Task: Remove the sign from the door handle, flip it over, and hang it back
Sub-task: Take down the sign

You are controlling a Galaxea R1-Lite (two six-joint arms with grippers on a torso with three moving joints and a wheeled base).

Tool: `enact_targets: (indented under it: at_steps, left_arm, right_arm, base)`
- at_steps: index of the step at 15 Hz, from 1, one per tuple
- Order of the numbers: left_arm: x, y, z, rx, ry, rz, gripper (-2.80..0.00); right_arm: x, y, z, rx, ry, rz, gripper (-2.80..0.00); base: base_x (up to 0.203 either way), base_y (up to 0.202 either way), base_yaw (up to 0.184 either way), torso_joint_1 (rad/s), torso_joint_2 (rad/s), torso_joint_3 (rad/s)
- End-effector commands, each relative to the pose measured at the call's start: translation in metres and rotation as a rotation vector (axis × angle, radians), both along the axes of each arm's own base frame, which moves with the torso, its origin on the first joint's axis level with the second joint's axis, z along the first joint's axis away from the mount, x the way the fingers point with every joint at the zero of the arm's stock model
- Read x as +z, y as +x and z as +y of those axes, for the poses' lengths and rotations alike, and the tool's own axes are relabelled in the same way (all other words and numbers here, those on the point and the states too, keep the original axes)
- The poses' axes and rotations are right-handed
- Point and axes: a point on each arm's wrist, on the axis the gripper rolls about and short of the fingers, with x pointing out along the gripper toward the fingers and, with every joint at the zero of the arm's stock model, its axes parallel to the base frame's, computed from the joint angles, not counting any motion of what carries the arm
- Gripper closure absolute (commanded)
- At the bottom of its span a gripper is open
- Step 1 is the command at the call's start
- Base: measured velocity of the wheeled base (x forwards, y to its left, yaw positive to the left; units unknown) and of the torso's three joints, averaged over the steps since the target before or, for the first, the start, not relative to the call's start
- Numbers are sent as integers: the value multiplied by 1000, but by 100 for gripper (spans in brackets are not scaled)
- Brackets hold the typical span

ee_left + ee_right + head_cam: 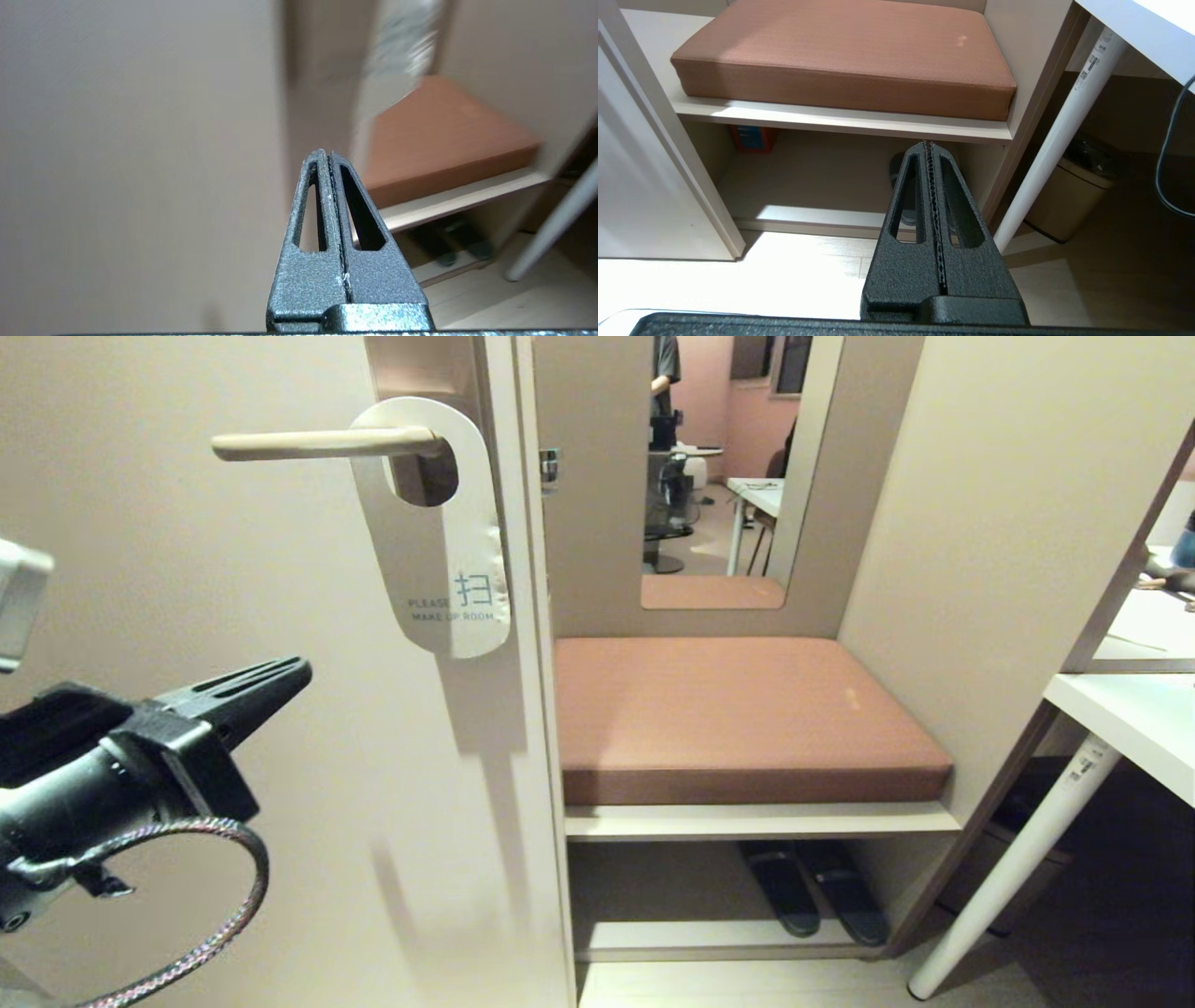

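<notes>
The sign [437, 537] hangs on the door handle [322, 443], long axis vertical, white face outward; left gripper [297, 670] below it and right gripper [928, 145] both have fingers pressed together

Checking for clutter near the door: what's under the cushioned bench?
Under the bench cushion, a pair of dark slippers sits on the lower shelf; an orange box shows at the back, mostly hidden.

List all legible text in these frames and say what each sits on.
"PLEASE MAKE UP ROOM", partly washed out by glare, on the white face of the sign hanging on the door handle.
"扫", a blue character, on the same face.
Sticker on the white table leg: too small to read.
</notes>
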Motion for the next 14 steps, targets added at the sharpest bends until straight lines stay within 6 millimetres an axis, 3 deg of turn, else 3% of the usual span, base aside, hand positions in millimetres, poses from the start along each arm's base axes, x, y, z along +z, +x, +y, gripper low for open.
enact_targets:
  at_steps: [1, 4, 8, 11, 14]
  left_arm:
    - [-15, -21, 24, 80, -6, -12, 0]
    - [-58, -50, 49, 195, 17, 34, 0]
    - [-112, -86, 69, 334, 62, 66, 0]
    - [-125, -100, 74, 406, 95, 113, 0]
    - [-141, -116, 72, 272, 97, 167, 0]
  right_arm:
    - [0, 0, 0, 0, -1, 2, 0]
    - [0, 0, 0, 0, -1, 2, 0]
    - [0, 0, 0, 1, -1, 2, 0]
    - [0, 0, 0, 0, -1, 2, 0]
    - [0, 0, 0, 0, -1, 2, 0]
  base:
    - [0, 0, 0, 0, 0, 0]
    - [0, 0, 0, 0, 0, 0]
    - [0, 0, 0, 0, 0, 0]
    - [0, 0, 0, 0, 0, 0]
    - [0, 0, 0, 0, 0, 0]
